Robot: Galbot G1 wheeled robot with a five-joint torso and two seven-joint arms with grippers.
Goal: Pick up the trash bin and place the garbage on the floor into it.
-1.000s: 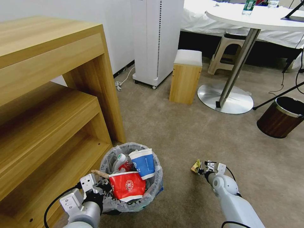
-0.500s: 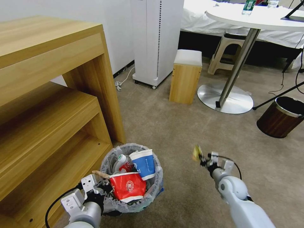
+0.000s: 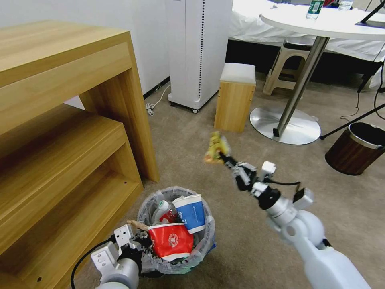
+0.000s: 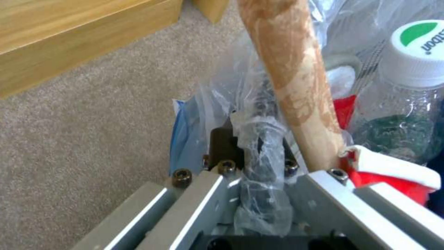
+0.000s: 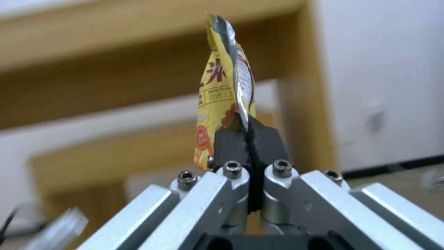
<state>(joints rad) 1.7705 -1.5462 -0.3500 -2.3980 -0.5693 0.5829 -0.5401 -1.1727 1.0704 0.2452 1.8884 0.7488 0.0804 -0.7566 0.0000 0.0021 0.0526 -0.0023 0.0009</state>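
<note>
The trash bin (image 3: 203, 241), lined with a translucent bag, is held low over the beige floor (image 3: 240, 160) by my left gripper (image 3: 140, 243), which is shut on its bagged rim (image 4: 259, 163). Inside lie a red cup (image 3: 170, 240), a blue cup (image 3: 192, 212), a plastic bottle (image 3: 162, 207) and a wooden stick (image 4: 291, 80). My right gripper (image 3: 225, 159) is raised above and beyond the bin, shut on a yellow crumpled wrapper (image 3: 214, 147). The right wrist view shows the wrapper (image 5: 222, 100) standing up from the closed fingers.
A wooden shelf unit (image 3: 60, 132) stands close on the left of the bin. Farther off are a white appliance (image 3: 198, 52), a wooden stool (image 3: 235, 96), a round table's metal base (image 3: 286, 124) and a brown wood-look bin (image 3: 357, 148) at the right.
My right gripper has risen from near the floor and swung left and forward with the yellow wrapper. The bin and left gripper have shifted slightly to the right.
</note>
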